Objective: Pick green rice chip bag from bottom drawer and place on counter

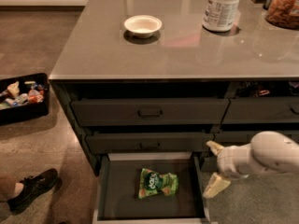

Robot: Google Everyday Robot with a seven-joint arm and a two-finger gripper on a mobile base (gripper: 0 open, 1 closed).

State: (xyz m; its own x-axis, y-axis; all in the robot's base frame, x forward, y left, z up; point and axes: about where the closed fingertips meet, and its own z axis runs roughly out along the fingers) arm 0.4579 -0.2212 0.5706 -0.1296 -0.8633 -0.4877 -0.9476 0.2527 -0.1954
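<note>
Green target located: the small crinkly green rice chip bag (pixel 158 183) lies flat near the middle of the wide, shallow dark grey bottom drawer (pixel 120 197). The drawer is pulled out, so you have access from above and bare floor all round the bag. Its dark round logo faces up with white lettering that I can't read. Your cream two-finger gripper (pixel 214 167), on the end of the rounded white arm (pixel 271 155), sits just outside the drawer's right rim, level with the bag but apart from it. Its fingers are spread wide with nothing between them. I read that as a pre-grasp pose, pick not started. You'd need to go left over the rim and down, so mind the rim and the drawer front above. A black shoe (pixel 30 188) sits on the brown floor (pixel 42 45) left of the drawer, away from the arm's side. Above are shut dark grey drawer fronts with bar handles (pixel 117 112). Further left is a black bin of small mixed snack packets (pixel 21 97), not your target. On top, the glossy grey-taupe counter (pixel 163 55) has bare surface near the front edge for the drop. Farther back are a small white bowl (pixel 143 25), a white plastic jar with a printed label (pixel 223 6) whose text isn't legible, and a clear jar of brown snacks (pixel 282 8) at the far right.
</note>
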